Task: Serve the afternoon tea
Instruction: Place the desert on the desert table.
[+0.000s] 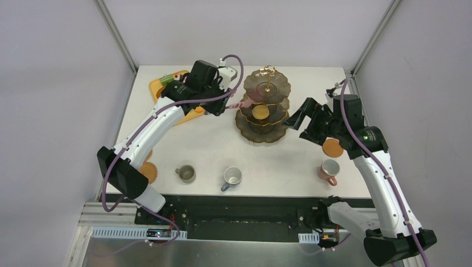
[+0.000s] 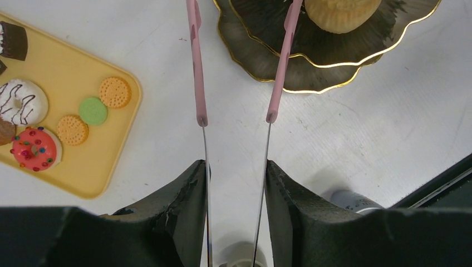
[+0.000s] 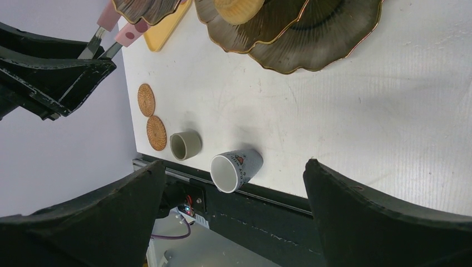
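My left gripper [image 2: 236, 167] is shut on the pink-tipped metal tongs [image 2: 196, 67], whose two arms stand apart and reach toward the dark gold-rimmed three-tier stand [image 2: 311, 78]. A small yellow cake [image 2: 340, 11] sits on a tier just right of the tongs' right arm; the tong tips are cut off. On the yellow-orange tray [image 2: 83, 161] lie a red doughnut [image 2: 34, 149], a white doughnut [image 2: 21, 103], a green macaron [image 2: 93, 110] and orange macarons [image 2: 115, 92]. My right gripper [image 3: 234, 163] hangs wide open and empty, right of the stand [image 1: 267, 105].
Along the front edge stand an olive mug [image 1: 185, 173], a grey-blue mug [image 1: 232, 177] and a pink mug [image 1: 329, 169]. Two brown coasters [image 1: 148, 171] lie at the front left, and one coaster [image 1: 333, 148] lies under my right arm. The tray [image 1: 167, 89] is at the back left.
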`<action>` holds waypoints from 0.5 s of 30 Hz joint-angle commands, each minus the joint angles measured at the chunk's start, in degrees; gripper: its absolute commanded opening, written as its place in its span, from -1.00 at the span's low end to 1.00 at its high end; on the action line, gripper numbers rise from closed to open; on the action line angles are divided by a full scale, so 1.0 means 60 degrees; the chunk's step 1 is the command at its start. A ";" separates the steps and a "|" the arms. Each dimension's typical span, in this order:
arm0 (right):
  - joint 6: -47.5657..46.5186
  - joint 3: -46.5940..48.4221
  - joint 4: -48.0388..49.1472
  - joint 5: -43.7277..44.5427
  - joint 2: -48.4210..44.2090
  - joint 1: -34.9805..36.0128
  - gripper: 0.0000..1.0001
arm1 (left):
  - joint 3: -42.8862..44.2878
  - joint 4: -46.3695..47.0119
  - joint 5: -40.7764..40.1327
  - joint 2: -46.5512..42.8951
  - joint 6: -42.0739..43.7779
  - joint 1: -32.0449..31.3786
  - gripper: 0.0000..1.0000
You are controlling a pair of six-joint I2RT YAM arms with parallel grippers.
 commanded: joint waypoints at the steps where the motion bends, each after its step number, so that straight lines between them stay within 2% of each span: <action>1: 0.0096 -0.0033 0.0401 -0.0246 -0.0170 0.0028 0.98 | -0.0322 -0.0009 0.0291 -0.0420 -0.0375 0.0068 -0.22; 5: 0.0123 -0.0036 0.0438 -0.0303 -0.0173 0.0040 0.97 | -0.0586 0.0080 0.0174 -0.0723 -0.0580 0.0064 -0.23; 9: 0.0109 -0.0062 0.0445 -0.0310 -0.0192 0.0029 0.98 | -0.0678 -0.0154 -0.0638 -0.1149 -0.0789 0.0125 -0.23; 15: 0.0065 -0.0114 0.0485 -0.0359 -0.0170 0.0034 0.98 | -0.0600 -0.0500 -0.0681 -0.1775 -0.1026 0.0422 -0.22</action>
